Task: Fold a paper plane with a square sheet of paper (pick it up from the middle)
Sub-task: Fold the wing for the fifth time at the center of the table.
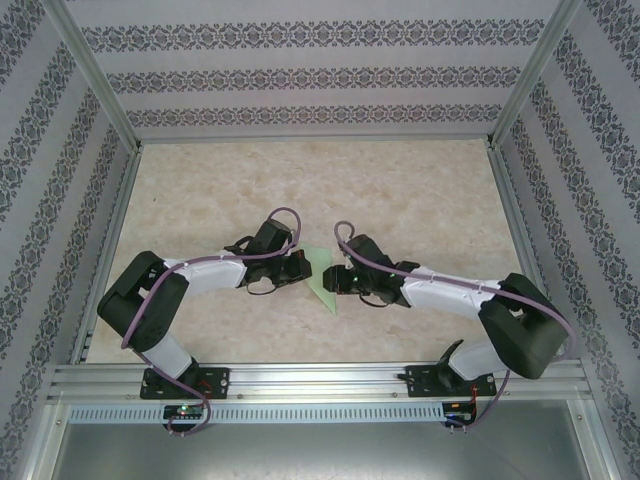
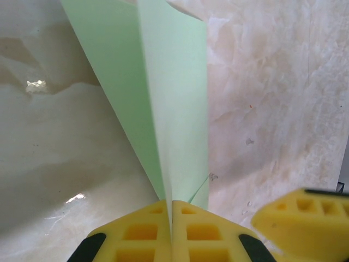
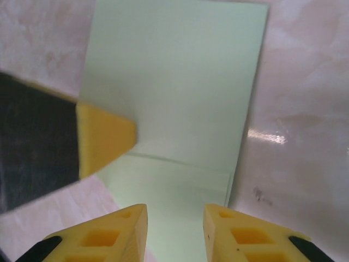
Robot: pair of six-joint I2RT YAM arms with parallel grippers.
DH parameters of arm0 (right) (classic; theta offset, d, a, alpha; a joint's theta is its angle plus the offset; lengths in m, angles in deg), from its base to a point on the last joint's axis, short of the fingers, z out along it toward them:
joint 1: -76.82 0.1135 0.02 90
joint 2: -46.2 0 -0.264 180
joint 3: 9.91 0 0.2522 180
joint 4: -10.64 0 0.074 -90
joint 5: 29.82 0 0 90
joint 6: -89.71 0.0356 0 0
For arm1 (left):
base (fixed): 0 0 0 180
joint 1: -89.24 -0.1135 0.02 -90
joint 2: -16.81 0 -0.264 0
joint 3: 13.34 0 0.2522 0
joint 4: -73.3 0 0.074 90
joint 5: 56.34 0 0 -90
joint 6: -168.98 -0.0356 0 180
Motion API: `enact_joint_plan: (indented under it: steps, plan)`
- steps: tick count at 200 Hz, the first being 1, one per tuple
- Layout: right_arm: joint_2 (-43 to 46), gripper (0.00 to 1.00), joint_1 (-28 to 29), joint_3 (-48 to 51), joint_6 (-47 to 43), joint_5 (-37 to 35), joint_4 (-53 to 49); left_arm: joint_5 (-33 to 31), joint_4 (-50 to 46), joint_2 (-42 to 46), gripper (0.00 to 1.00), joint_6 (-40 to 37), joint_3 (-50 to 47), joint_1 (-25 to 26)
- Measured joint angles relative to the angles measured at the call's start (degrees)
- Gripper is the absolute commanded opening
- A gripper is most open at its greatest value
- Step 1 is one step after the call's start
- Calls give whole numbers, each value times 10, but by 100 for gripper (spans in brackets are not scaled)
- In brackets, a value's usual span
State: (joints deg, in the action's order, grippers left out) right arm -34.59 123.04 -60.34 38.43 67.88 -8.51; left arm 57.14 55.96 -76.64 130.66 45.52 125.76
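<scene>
Rail [image 1: 320, 378]: aluminium, running across the near edge of the worktop, with both arm bases bolted to it.
Left arm [image 1: 150, 300]: black and white; it rises from its base at the left and bends in towards the middle.
Right arm [image 1: 500, 320]: the same build, mirrored; it reaches in from the right so that the two wrists almost meet.
Left end effector [image 2: 172, 218]: its yellow fingers [image 2: 142, 234] are pressed tight together, and the folded end of the sheet is pinched between their tips.
Right end effector [image 3: 175, 218]: its yellow fingers [image 3: 117, 234] stand parted with a clear gap and grip nothing. The sheet shows through the gap, beyond the tips. In the right wrist view, one yellow fingertip [image 3: 106, 136] of the left arm pokes in from the left and overlaps the sheet's left edge.
Sheet [image 1: 322, 280]: pale green and plain, held at the middle of the worktop between the two end effectors. In the top view one pointed corner aims at the near edge. In the left wrist view, two layers fan out from the pinch on either side of a long crease. In the right wrist view, a broad flat panel is crossed by a straight fold line near the fingers. Whether any part rests on the worktop I cannot tell.
Worktop [image 1: 400, 200]: beige, marbled, glossy.
Walls [image 1: 300, 80]: patterned paper in bands, on three sides.
</scene>
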Motion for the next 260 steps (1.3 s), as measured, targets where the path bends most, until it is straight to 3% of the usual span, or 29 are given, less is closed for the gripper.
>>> enact_joint_plan:
  steps: [61, 115, 174, 260]
  plan:
    - [80, 37, 127, 106, -119, -160, 70, 0, -8, 0, 2, 0, 3, 0]
    - [-9, 34, 211, 78, -245, -280, 124, 0, -8, 0, 2, 0, 3, 0]
    - [-86, 32, 243, 34, -314, -376, 132, 0, -8, 0, 2, -2, 6, 0]
    - [-128, 24, 256, 24, -329, -443, 132, 0, -13, 0, 2, -4, 12, 0]
